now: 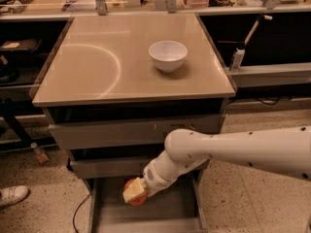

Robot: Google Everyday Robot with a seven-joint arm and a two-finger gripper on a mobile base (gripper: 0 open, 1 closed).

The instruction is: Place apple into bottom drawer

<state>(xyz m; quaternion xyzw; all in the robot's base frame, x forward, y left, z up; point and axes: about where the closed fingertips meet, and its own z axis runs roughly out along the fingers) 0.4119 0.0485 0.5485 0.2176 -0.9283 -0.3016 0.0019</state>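
Hanging low in front of the cabinet, the white arm [233,152] is holding its gripper [135,194] over the pulled-out bottom drawer [165,213]; the gripper is clamping the apple [140,201], closed in on it, with one pale finger lying across the fruit's front; the apple is sitting over the left half of the drawer's grey floor, and I cannot tell whether it is touching that floor; the two upper drawers [112,134] are sitting pushed in above; a white bowl [167,55] is standing on the tabletop [97,67].

White dotted arm [243,152], yellowish fingers [132,192] above bottom drawer [165,211].
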